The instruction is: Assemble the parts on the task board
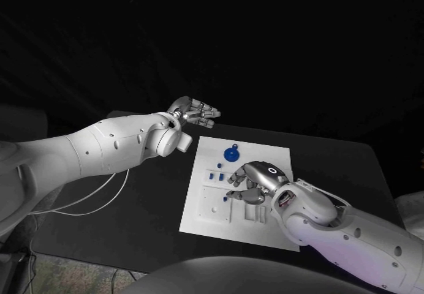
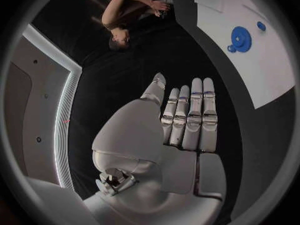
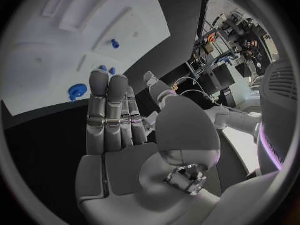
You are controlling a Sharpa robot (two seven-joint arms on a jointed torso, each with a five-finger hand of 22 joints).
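Task board, a white plate, lies in the middle of the black table. On it sit a blue gear near its far end and small blue parts around its middle. The right hand hovers over the board's middle, fingers closed together, holding nothing. The left hand hangs beyond the table's far edge, released, fingers extended. Darkness surrounds the table.

White task board lies flat; blue gear near its far edge.
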